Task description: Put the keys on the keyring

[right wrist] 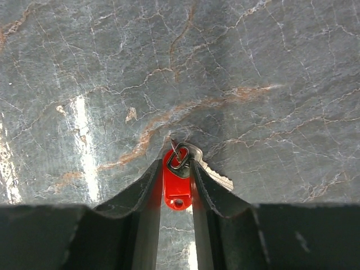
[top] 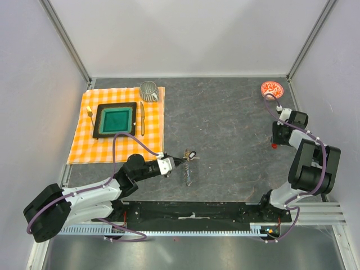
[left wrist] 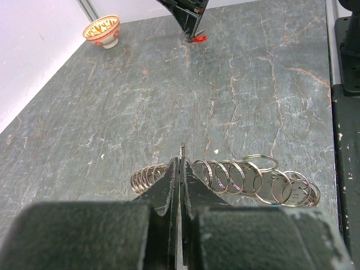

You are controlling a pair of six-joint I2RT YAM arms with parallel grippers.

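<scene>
Red-patterned ceramic bowl [left wrist: 104, 38]: far corner of grey surface [top: 225, 129]. Left hand [left wrist: 181, 160]: pinched shut on silvery ring-chain keyring [left wrist: 242, 177]. Right hand [right wrist: 177, 163]: partly open around red-tagged metal key [right wrist: 178, 192], near bowl.

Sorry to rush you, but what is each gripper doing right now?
Left gripper: closed, pinching the silvery chain of metal rings.
Right gripper: partly open around the small red-tagged metal key.
</scene>
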